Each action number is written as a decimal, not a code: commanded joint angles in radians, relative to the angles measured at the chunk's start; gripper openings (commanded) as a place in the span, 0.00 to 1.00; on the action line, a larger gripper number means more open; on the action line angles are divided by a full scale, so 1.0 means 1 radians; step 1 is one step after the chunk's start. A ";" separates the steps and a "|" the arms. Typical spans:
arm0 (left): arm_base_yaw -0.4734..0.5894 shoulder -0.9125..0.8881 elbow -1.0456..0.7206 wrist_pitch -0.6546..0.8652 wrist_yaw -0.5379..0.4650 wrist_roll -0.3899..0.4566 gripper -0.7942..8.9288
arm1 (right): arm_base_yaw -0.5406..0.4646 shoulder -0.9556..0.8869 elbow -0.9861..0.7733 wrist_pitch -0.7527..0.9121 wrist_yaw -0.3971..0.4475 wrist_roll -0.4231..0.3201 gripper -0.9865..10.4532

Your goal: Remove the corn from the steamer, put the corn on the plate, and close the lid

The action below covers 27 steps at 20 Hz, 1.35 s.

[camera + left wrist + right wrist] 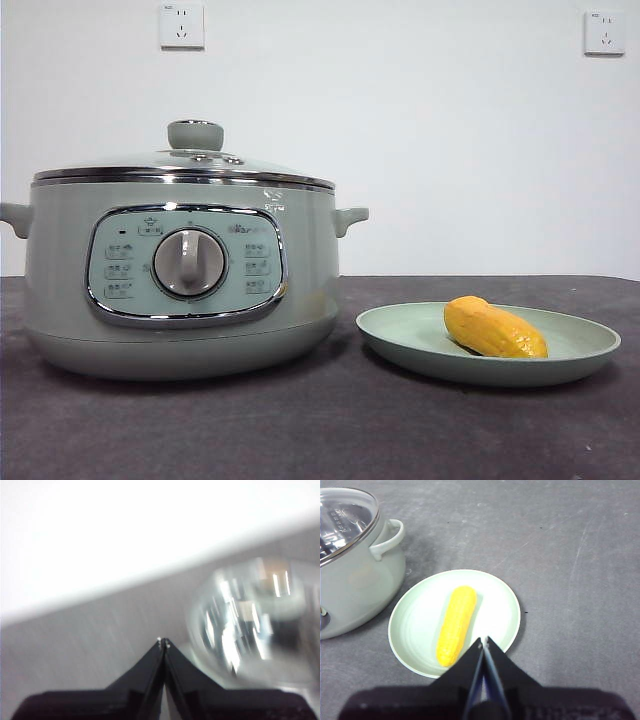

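The corn [494, 329] lies flat on the plate [400, 338], near its middle. In the front view its long axis runs mostly across the scene, one end angled toward the camera. In the right wrist view one rounded end points toward the claw, the other away.

The plate rests on the dark tabletop [320, 430], just beside the steamer [60, 290] and not touching it. The lid [195, 160] sits on the steamer rim, knob up.

The right claw [483, 641] is held back from the plate, jaws together, holding nothing. The left claw [163, 642] is also pressed together and empty, near the blurred glass lid [250, 620].
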 commanded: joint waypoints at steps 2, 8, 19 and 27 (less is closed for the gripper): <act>0.138 -0.116 -0.045 0.128 0.111 0.029 0.08 | 0.001 -0.001 -0.005 0.006 -0.001 0.010 0.07; 0.247 -0.144 -0.347 0.198 0.226 -0.061 0.08 | 0.001 -0.001 -0.005 0.006 -0.001 0.010 0.07; 0.248 -0.237 -0.562 0.257 0.197 -0.177 0.08 | 0.001 -0.001 -0.005 0.006 0.000 0.010 0.07; 0.248 -0.230 -0.562 0.262 0.205 -0.177 0.08 | 0.001 0.001 -0.005 0.006 -0.001 0.010 0.07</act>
